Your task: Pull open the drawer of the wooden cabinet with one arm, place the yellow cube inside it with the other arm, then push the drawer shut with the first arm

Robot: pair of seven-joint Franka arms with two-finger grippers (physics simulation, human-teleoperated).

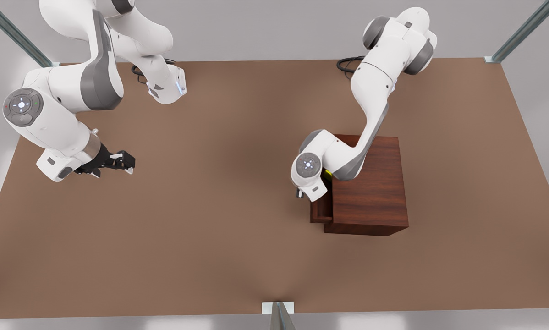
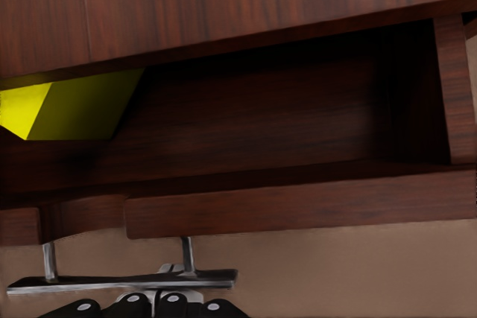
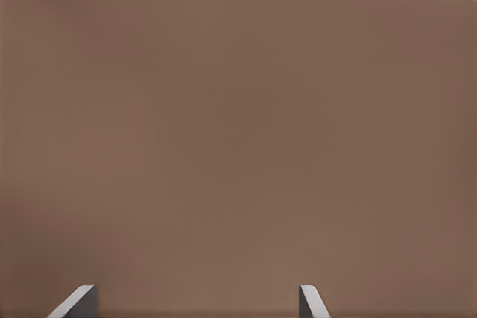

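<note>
Left claw (image 2: 145, 304) at drawer (image 2: 298, 210) handle (image 2: 123, 282), lower left of wrist frame; grip state unclear. Yellow cube (image 2: 71, 106) inside drawer, partly under wooden cabinet (image 1: 370, 188). Right claw (image 1: 118, 162) released, idle over desk (image 1: 219, 220), front frame left. Advice: push handle squarely, straight in.

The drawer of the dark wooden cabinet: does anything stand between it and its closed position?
Nothing visible does. The shallow reddish-brown drawer stands part open, the small yellow cube sits inside it, and the left hand is at the thin silver bar handle. The right hand waits far off.
</note>
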